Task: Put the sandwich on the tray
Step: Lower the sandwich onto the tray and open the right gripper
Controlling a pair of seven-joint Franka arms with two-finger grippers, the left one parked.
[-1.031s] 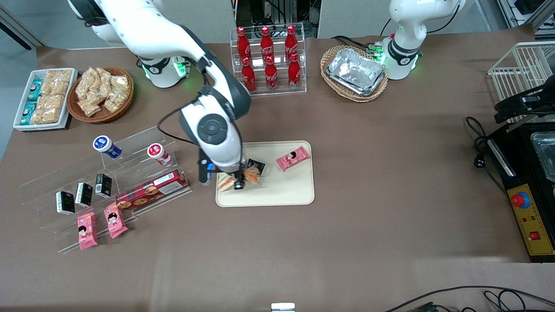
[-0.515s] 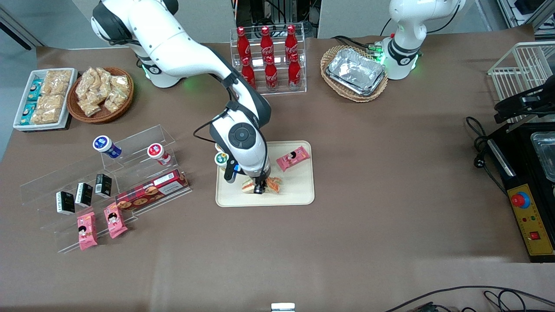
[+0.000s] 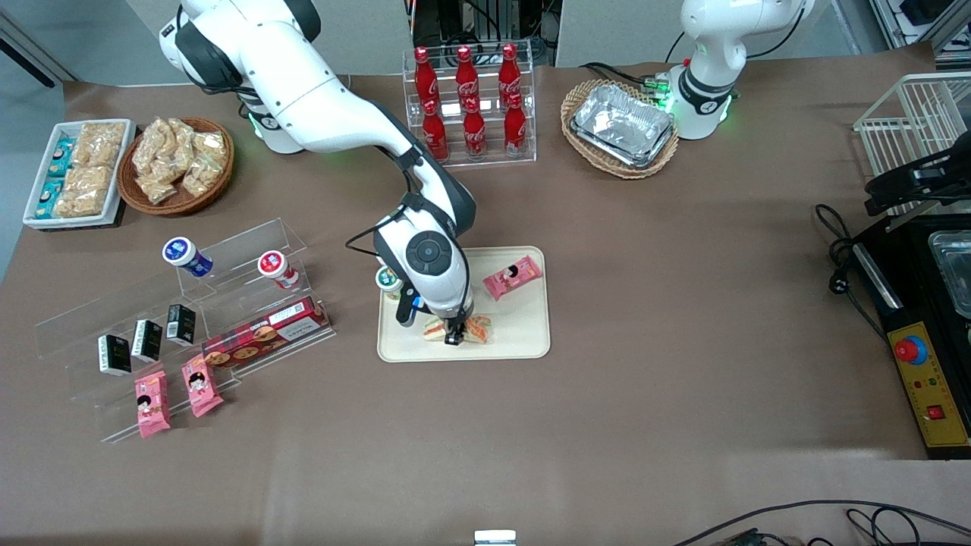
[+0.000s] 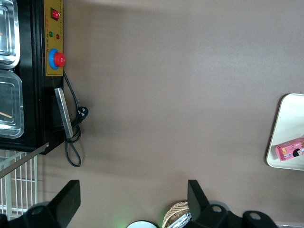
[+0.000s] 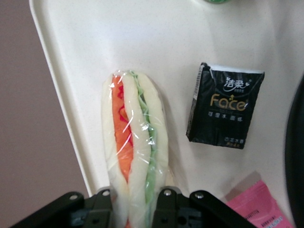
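The clear-wrapped sandwich (image 3: 478, 328), pale bread with green and orange filling, lies lengthwise low over the cream-beige tray (image 3: 523, 334), near the tray edge closest to the front camera. My right gripper (image 3: 453, 336) is shut on its middle. In the right wrist view the fingers (image 5: 164, 204) pinch the middle of the sandwich (image 5: 135, 142) from both sides, with the tray (image 5: 71, 71) right under it. I cannot tell whether the sandwich touches the tray. The tray also shows in the left wrist view (image 4: 287, 128).
On the tray lie a pink snack pack (image 3: 513, 277) and a black pack (image 5: 227, 111); a green-lidded cup (image 3: 389, 279) stands at its corner. An acrylic stand with packs (image 3: 182, 318) lies toward the working arm's end. A bottle rack (image 3: 470, 106) and a foil-tray basket (image 3: 620, 127) stand farther back.
My gripper has carried the sandwich from the tray's edge at the working arm's end toward its middle, then lowered it and stopped near the edge closest to the camera.
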